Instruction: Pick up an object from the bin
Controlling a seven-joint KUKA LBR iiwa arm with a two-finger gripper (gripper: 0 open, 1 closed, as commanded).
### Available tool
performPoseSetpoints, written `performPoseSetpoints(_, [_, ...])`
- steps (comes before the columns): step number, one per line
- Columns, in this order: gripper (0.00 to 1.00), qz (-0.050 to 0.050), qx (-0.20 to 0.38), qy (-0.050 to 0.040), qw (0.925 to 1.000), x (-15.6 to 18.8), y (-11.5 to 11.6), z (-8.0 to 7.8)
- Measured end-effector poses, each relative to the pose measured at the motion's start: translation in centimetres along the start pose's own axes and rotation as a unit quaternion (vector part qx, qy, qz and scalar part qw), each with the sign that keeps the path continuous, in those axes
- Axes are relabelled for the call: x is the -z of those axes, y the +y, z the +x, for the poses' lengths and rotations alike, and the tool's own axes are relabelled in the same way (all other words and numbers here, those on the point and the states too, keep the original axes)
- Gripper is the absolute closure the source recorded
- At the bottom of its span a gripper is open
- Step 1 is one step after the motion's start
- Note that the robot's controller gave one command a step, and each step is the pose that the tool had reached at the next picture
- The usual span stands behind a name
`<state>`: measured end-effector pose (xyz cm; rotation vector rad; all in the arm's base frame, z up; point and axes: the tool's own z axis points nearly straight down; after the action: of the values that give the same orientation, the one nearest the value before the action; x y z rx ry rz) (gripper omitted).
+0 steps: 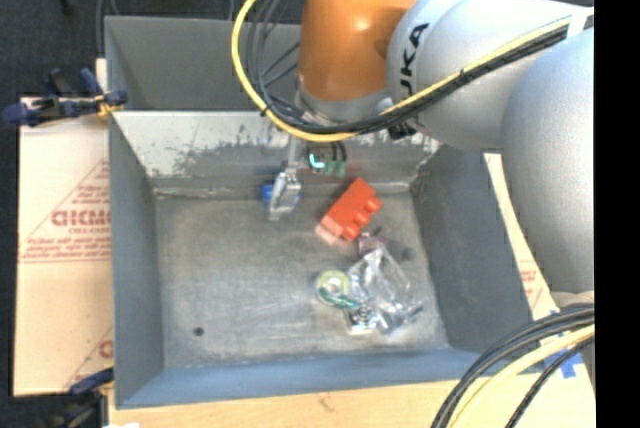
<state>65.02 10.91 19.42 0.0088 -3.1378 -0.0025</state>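
My gripper (285, 194) hangs below the arm's orange cover, near the bin's back wall and left of the middle. A small blue thing (268, 191) shows right against its left side; I cannot tell whether it is held or lies on the floor. An orange-red toy block (350, 211) lies tilted just to the right of the gripper, apart from it. Further toward the front right lies a crumpled clear plastic bag (382, 288) with a green-and-white ring (330, 290) at its left edge.
The arm's big white body and orange cover overhang the bin's back right part. Yellow and black cables loop around the wrist. The bin's left half and front left floor are bare grey metal. Sloped walls rise on all sides.
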Motion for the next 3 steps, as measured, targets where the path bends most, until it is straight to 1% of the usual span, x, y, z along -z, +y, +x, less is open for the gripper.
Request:
performPoseSetpoints(1, [0.0, 0.0, -0.064, 0.0, 0.998, -11.3, -1.9, 0.5])
performPoseSetpoints(2, [0.0, 0.003, -0.007, -0.0035, 1.0, -9.7, -10.4, 2.9])
performPoseSetpoints(3, [0.0, -0.001, -0.042, -0.0038, 0.9991, -11.5, -11.8, 2.7])
